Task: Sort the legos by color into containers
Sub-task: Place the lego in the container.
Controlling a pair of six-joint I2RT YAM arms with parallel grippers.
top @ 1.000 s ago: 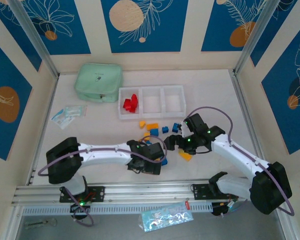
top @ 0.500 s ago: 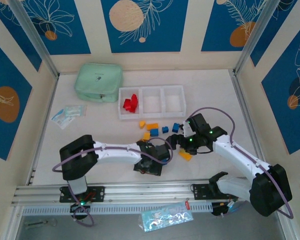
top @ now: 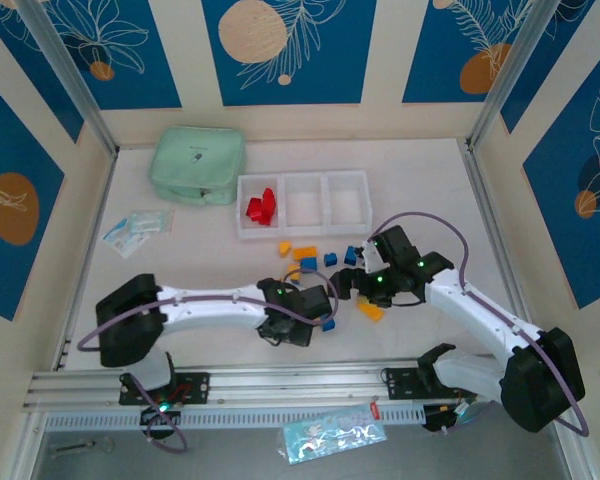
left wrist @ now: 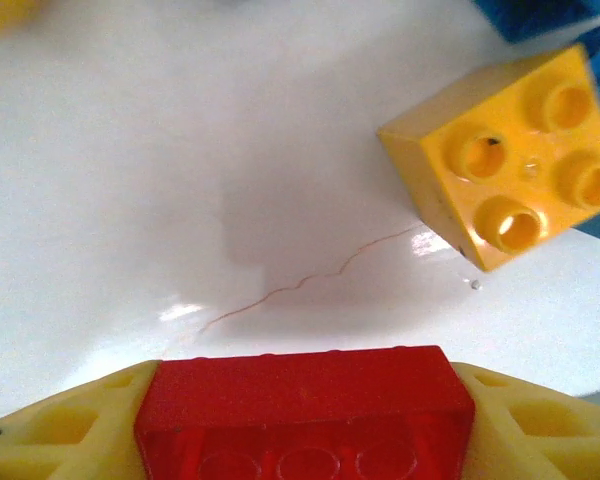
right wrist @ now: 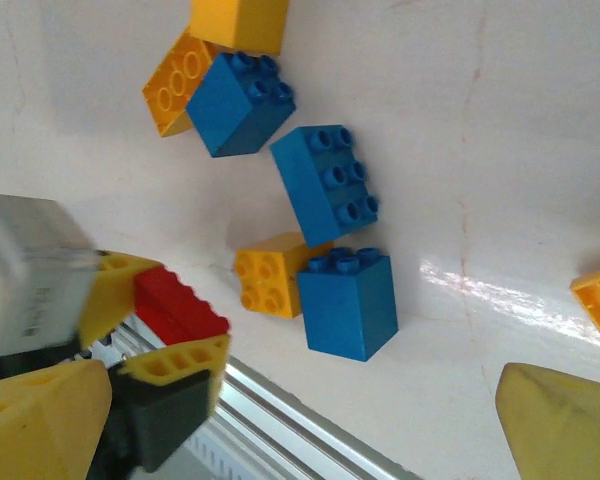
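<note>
Although the frame edge cut off its lower part in the left wrist view, the red brick [left wrist: 305, 385] sat clamped between the yellow fingers of the left gripper [left wrist: 300, 445], its long axis spanning them. Bare table [left wrist: 180, 150] lay ahead, with a yellow brick [left wrist: 505, 155] apart at upper right. The right gripper [right wrist: 300, 425] gaped wide near the blue bricks [right wrist: 325, 185]. The containers [top: 305, 236] stood side by side, with red legos [top: 262, 207] in the leftmost.

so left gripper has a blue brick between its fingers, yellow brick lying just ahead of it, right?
Not blue: the left gripper has a red brick between its fingers, as the left wrist view shows. The yellow brick does lie just ahead of it.
</note>
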